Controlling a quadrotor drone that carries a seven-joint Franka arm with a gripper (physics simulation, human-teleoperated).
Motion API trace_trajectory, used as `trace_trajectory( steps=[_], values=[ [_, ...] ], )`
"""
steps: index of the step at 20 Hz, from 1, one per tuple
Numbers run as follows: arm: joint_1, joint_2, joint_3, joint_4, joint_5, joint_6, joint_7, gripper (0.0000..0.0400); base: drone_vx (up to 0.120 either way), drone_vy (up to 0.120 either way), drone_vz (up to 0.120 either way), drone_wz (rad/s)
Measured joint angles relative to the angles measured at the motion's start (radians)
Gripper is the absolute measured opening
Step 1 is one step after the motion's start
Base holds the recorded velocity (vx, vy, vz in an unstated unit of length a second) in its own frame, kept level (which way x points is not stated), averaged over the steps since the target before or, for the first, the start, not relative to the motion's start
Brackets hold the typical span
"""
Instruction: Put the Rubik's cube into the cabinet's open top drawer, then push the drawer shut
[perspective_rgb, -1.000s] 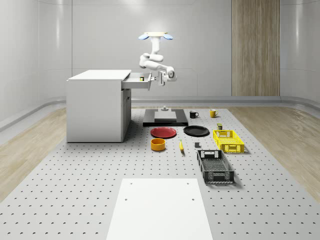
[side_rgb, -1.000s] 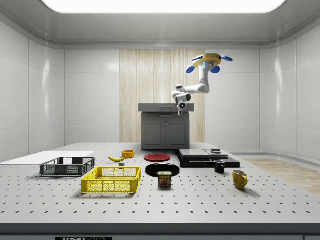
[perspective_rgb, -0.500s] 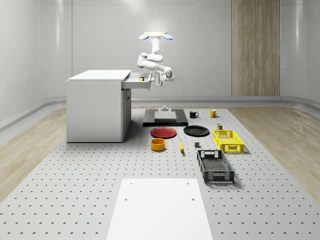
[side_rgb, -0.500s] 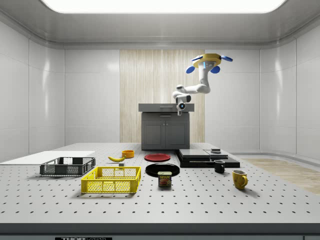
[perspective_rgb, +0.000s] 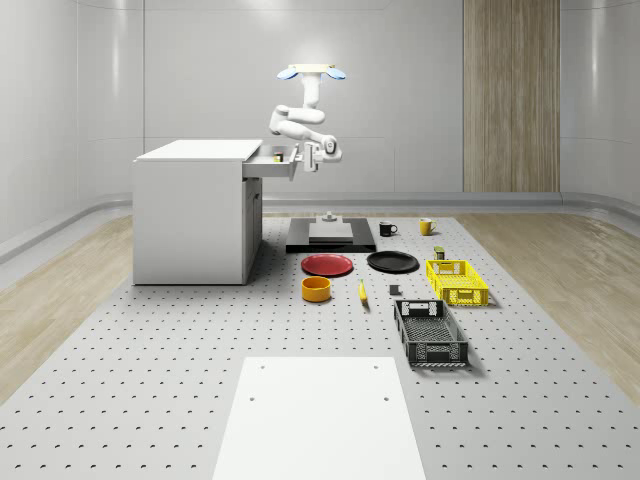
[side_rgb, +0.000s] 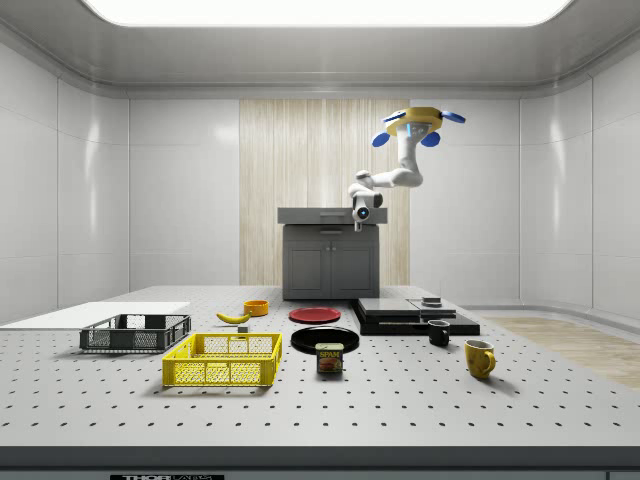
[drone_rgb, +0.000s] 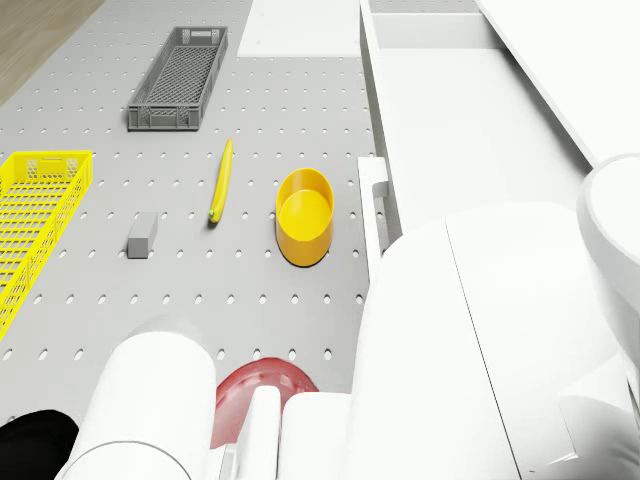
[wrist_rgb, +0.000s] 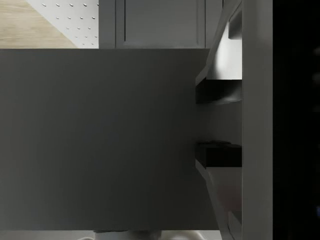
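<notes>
The white cabinet (perspective_rgb: 195, 210) has its top drawer (perspective_rgb: 275, 164) partly pulled out towards the whole-scene view's right. A small yellowish thing, seemingly the Rubik's cube (perspective_rgb: 277, 156), lies inside the drawer. My drone (perspective_rgb: 310, 72) hovers above and to the right of the drawer, over the black platform (perspective_rgb: 330, 236). The arm bends down, and my gripper (perspective_rgb: 306, 158) is against the drawer front. In the wrist view the grey drawer front (wrist_rgb: 100, 140) is very close, and the gripper (wrist_rgb: 218, 124) has its two dark fingers (wrist_rgb: 217, 92) apart with nothing between them. In the side view the gripper (side_rgb: 363, 214) sits at the cabinet's top edge.
On the pegboard table right of the cabinet lie a red plate (perspective_rgb: 327, 264), a black plate (perspective_rgb: 392, 262), an orange bowl (perspective_rgb: 316, 289), a banana (perspective_rgb: 362, 292), a yellow basket (perspective_rgb: 456, 281), a grey basket (perspective_rgb: 430, 333) and two mugs (perspective_rgb: 387, 228). A white sheet (perspective_rgb: 318, 415) covers the front.
The gripper has moved towards the cabinet, to the whole-scene view's left, and the drawer front has slid in with it. The drone has kept its place.
</notes>
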Motion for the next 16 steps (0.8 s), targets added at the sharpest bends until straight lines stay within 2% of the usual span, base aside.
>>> trace_trajectory(
  steps=[6,8,16],
  values=[
    [0.110,-0.010,-0.023,-0.059,-0.175,0.006,-0.126,0.0106,0.000,0.000,0.000,0.000],
    [0.165,-0.005,-0.025,-0.079,-0.291,0.005,-0.259,0.0100,0.000,0.000,0.000,0.000],
    [0.322,-0.022,-0.082,-0.141,-0.562,0.050,-0.428,0.0104,0.000,0.000,0.000,0.000]
  ],
)
